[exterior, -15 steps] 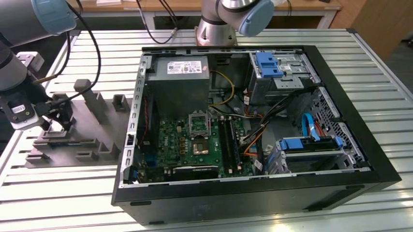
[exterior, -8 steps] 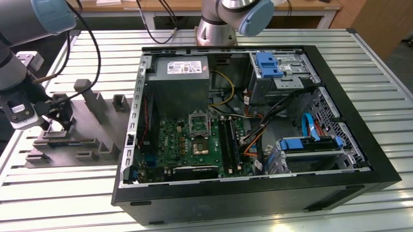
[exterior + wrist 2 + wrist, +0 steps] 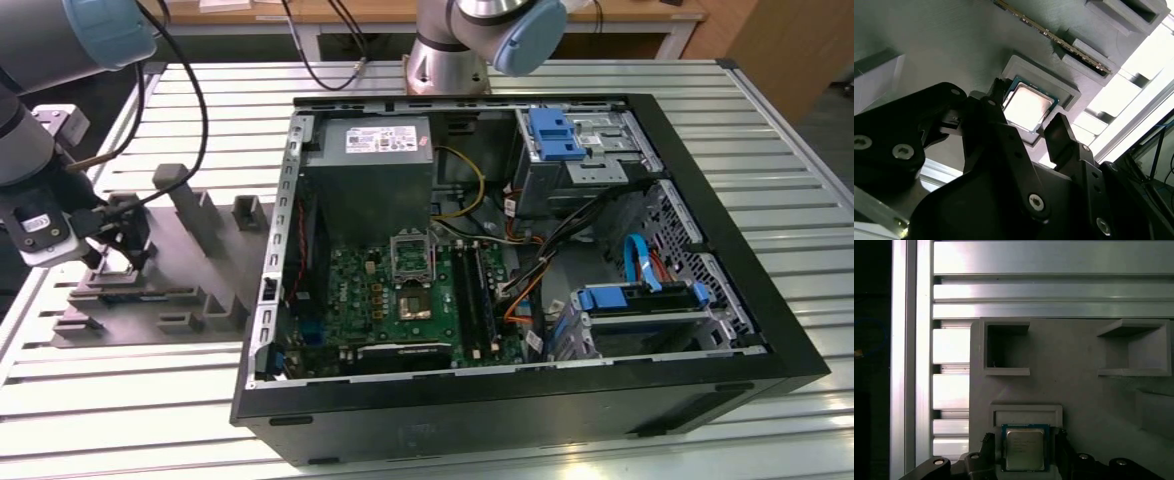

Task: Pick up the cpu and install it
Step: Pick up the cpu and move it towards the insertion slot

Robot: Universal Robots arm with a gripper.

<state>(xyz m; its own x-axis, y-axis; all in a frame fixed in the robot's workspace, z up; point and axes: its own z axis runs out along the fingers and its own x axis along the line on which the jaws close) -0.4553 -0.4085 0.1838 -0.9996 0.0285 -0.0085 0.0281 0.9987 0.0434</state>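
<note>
In the exterior view, the arm stands at the exterior view's left. Its gripper point(image 3: 120, 255) is lowered onto a grey holder point(image 3: 134, 325), which lies on the slatted metal desk point(image 3: 534, 450). Beside the holder, toward the exterior view's right, an open computer case point(image 3: 787, 350) lies on the same desk. Inside it we see the green board point(image 3: 380, 310), and near the middle of the board is the socket point(image 3: 414, 258) with its silver frame. The gripper is well apart from the socket.

The cpu point(image 3: 1025, 450) lies flat in a shallow square recess of the holder, with its pale metal top facing up. In both wrist views the two black fingers point(image 3: 990, 445) of the gripper stand one on each side of the cpu, just beside its opposite edges. In the first wrist view a thin gap shows between each finger and the chip. So the gripper is spread around the cpu and is not clamped on it. The cpu is not lifted; it sits level in its recess.

In the first wrist view we also see two deeper square pockets point(image 3: 1006, 350) in the holder, beyond the cpu. In the second wrist view a long thin strip point(image 3: 1064, 42) stands in a slot of the holder, near the cpu.
</note>
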